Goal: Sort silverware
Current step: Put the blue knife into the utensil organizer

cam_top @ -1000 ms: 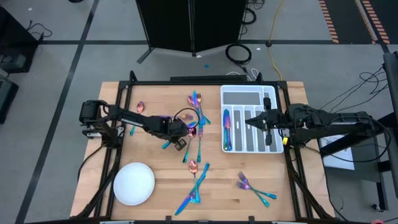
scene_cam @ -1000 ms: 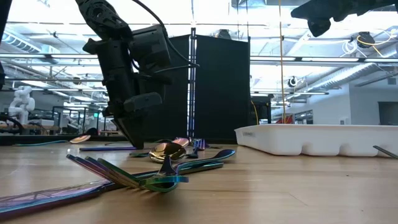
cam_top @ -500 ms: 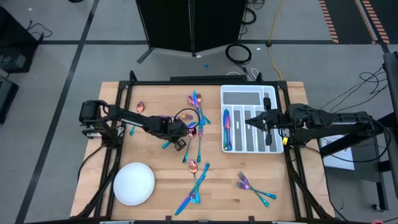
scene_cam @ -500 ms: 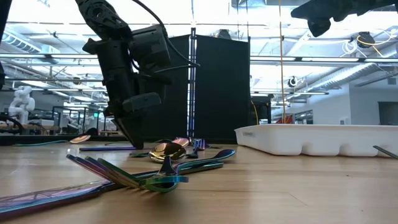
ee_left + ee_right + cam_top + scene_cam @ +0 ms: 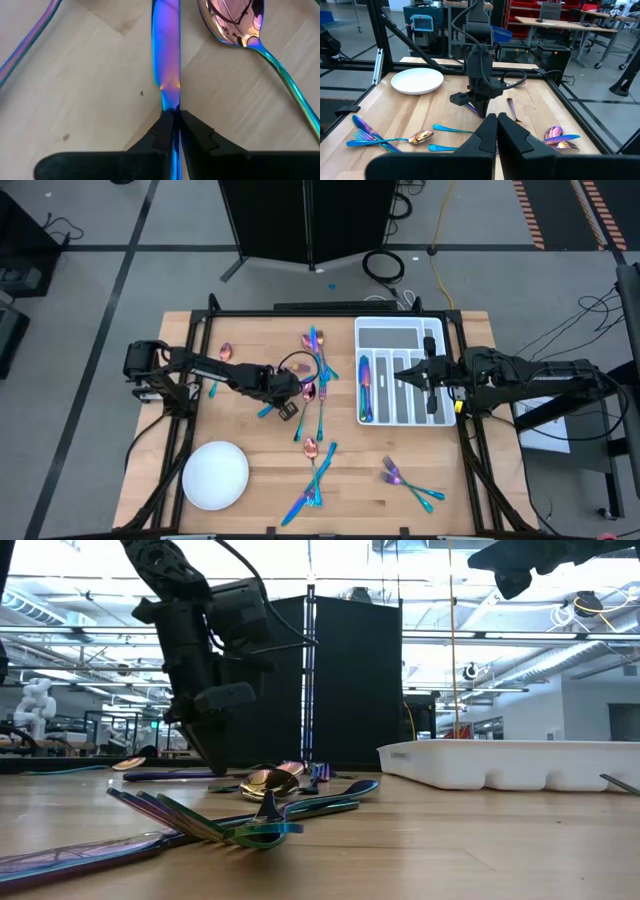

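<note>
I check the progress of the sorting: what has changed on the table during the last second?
Little. The left gripper, shut on a knife, lifted a little. The right gripper over the white tray and the other silverware stayed put.

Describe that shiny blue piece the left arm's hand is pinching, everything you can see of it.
It is a slim, flat knife of mirror-bright iridescent metal, mostly blue, with an orange-pink glint where the left hand grips it. The hand's two dark fingers are shut on it near the middle, and the rest of the knife runs straight out over the pale wooden table. A pink spoon lies close beside it, not touching. Whether the knife is lifted or lying on the wood cannot be told.
</note>
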You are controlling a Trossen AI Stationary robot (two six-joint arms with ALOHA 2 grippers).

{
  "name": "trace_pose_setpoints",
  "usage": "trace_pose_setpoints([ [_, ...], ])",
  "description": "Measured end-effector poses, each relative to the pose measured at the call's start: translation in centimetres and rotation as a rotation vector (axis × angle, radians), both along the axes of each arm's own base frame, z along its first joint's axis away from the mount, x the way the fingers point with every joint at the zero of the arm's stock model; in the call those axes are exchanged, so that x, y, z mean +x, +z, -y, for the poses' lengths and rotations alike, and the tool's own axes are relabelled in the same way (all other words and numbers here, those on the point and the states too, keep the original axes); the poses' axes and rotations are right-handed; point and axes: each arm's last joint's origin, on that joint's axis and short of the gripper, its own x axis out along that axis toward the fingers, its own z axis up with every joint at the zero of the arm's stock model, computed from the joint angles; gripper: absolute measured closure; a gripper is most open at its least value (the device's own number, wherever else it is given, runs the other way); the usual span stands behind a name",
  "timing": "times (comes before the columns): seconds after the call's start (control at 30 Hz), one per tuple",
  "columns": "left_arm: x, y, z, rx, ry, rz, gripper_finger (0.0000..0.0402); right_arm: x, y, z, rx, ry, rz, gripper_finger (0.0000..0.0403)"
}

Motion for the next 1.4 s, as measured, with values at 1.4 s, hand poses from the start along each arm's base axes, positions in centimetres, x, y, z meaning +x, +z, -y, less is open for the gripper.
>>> trace_pose_setpoints([
  [1.4, -1.3, 3.7, -2.5, -0.071, -0.032, 0.122, 0.037, 12.9, -9.3, 0.7, -0.381, 0.268, -0.193, 0.0403],
])
